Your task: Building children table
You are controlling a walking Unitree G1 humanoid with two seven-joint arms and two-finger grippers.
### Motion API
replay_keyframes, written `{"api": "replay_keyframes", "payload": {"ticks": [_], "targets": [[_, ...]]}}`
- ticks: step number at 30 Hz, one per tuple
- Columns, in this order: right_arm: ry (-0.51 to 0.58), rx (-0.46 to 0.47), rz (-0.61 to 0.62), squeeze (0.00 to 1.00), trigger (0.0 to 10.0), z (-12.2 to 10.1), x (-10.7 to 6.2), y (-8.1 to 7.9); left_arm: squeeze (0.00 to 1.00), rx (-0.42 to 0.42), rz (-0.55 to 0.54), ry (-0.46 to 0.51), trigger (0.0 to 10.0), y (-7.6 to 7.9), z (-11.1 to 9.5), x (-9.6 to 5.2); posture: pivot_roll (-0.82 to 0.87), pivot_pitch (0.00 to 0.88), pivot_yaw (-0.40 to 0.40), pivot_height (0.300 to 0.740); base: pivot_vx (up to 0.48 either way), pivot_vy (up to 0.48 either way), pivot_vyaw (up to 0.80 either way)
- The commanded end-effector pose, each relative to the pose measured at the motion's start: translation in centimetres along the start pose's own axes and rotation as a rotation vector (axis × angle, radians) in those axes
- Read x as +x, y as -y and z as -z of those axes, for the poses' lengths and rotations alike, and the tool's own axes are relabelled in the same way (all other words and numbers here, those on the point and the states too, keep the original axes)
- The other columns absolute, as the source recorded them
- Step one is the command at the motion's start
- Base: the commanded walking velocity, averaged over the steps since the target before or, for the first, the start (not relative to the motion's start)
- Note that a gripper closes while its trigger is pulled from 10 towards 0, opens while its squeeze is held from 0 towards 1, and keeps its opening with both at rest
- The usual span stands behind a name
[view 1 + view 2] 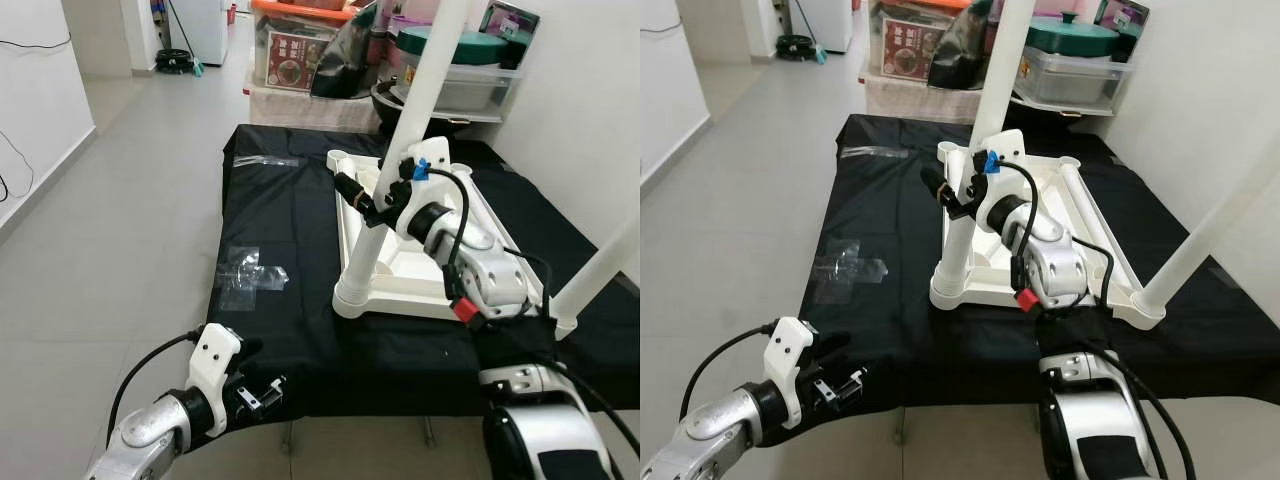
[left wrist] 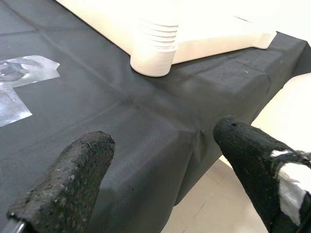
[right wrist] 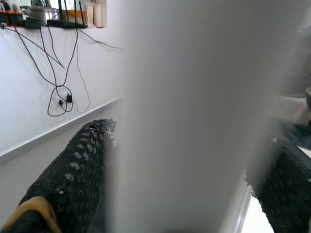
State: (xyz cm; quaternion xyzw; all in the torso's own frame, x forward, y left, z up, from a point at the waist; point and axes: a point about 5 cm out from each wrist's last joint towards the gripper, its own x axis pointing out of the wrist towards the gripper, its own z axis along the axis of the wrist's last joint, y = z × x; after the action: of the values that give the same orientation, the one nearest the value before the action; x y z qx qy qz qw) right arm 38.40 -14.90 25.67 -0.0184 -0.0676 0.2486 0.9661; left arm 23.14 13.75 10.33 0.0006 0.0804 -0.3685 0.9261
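A white children's table (image 1: 410, 265) lies upside down on a black cloth (image 1: 290, 220). Its front-left leg (image 1: 366, 255) stands upright in its socket. My right gripper (image 1: 372, 207) is open around this leg at mid height; in the right wrist view the white leg (image 3: 184, 121) sits between the black fingers (image 3: 80, 165). Another leg (image 1: 430, 80) slants up at the right. My left gripper (image 2: 163, 138) hangs open and empty by the cloth's front edge (image 1: 262, 395).
Strips of clear tape lie on the cloth left of the table, another (image 1: 265, 160) farther back. Storage boxes (image 1: 300, 50) and a green-lidded pot (image 1: 450, 45) stand behind. A white wall runs along the right; tiled floor (image 1: 120, 200) lies on the left.
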Motion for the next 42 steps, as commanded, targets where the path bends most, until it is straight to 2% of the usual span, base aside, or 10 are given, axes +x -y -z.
{"api": "replay_keyframes", "payload": {"ticks": [1,18,19,21,22,23,24,25,27,42], "targets": [[0.029,0.016,-0.004,0.00,10.0,-0.5,-0.2,1.1,0.00,0.000,0.016,-0.022,10.0,0.3,0.3,-0.1,0.05,0.000,-0.130,0.740,0.000,0.000,0.00],[0.050,-0.001,-0.153,0.00,10.0,-0.3,-1.2,2.6,0.00,0.001,0.015,-0.030,10.0,0.2,0.5,-0.2,0.05,0.000,-0.125,0.740,0.000,0.000,0.00],[0.049,0.003,-0.167,0.00,9.2,-0.2,-1.2,2.6,0.00,0.003,0.016,-0.030,10.0,0.2,0.5,-0.2,0.05,0.000,-0.125,0.740,0.000,0.000,0.00],[0.049,0.005,-0.175,0.00,9.2,-0.2,-1.3,2.6,0.00,0.004,0.016,-0.030,10.0,0.2,0.4,-0.1,0.05,0.000,-0.125,0.740,0.000,0.000,0.00],[0.049,0.012,-0.189,0.00,4.5,-0.1,-1.3,2.7,0.00,0.006,0.016,-0.031,10.0,0.1,0.5,-0.1,0.06,0.000,-0.126,0.740,0.000,0.000,0.00],[0.049,0.012,-0.189,0.00,4.5,-0.1,-1.3,2.7,0.00,0.006,0.016,-0.031,10.0,0.1,0.5,-0.1,0.06,0.000,-0.126,0.740,0.000,0.000,0.00],[0.049,0.013,-0.193,0.00,2.1,0.0,-1.3,2.7,0.00,0.007,0.017,-0.032,10.0,0.1,0.5,-0.1,0.06,0.000,-0.126,0.740,0.000,0.000,0.00],[0.049,0.013,-0.193,0.00,2.1,0.0,-1.3,2.7,0.00,0.007,0.017,-0.032,10.0,0.1,0.5,-0.1,0.06,0.000,-0.126,0.740,0.000,0.000,0.00],[0.049,0.022,-0.209,0.00,0.0,0.0,-1.3,2.7,0.00,0.008,0.015,-0.034,10.0,0.1,0.5,-0.1,0.06,0.000,-0.129,0.740,0.000,0.000,0.00],[0.050,0.032,-0.160,0.00,0.0,0.9,-1.4,2.7,0.00,0.012,0.012,-0.037,10.0,0.1,0.5,-0.1,0.05,0.000,-0.129,0.740,0.000,0.000,0.00]]}}
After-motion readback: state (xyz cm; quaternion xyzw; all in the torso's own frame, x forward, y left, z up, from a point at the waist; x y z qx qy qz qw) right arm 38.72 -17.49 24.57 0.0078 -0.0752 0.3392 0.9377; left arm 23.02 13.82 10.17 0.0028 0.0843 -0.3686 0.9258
